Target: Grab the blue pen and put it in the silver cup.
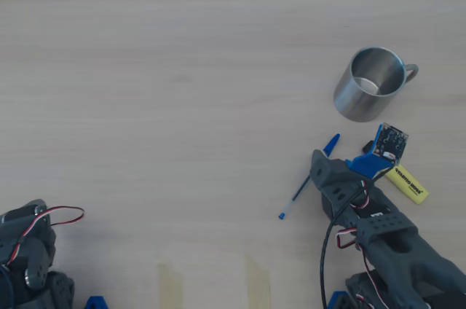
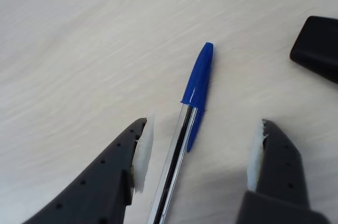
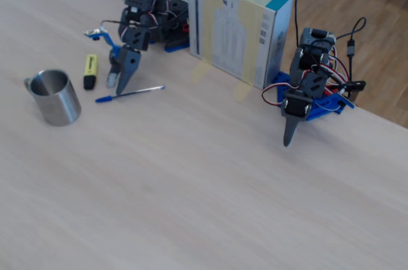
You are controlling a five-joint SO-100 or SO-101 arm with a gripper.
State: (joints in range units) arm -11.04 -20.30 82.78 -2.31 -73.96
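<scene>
- The pale wooden table (image 1: 145,105) carries everything; in the fixed view a white and teal cardboard box (image 3: 239,28) stands at its far side, between two arms.
- The dark grey arm with a two-finger gripper (image 2: 198,152) reaches over the pen. Its jaws stand open, with white pads (image 2: 143,152) on the inner faces, and they hold nothing.
- A second dark grey arm (image 3: 306,92) stands to the right of the box in the fixed view, well apart from the task things.
- The silver cup (image 1: 369,83), a small brushed steel mug with a loop handle, stands upright on the table. In the overhead view it is up and right of the pen, near but apart.
- A yellow highlighter with black cap (image 1: 408,184) lies just right of the gripper in the overhead view.
- The blue pen (image 2: 185,123), a thin stick pen with clear barrel and blue cap, lies flat on the table. In the wrist view its barrel passes between the two fingers, nearer to the left one, and the cap points toward the cup.
- I judge the step in hand is the approach for grasping. The next move calls for lowering a little and closing on the barrel, then lifting.
</scene>
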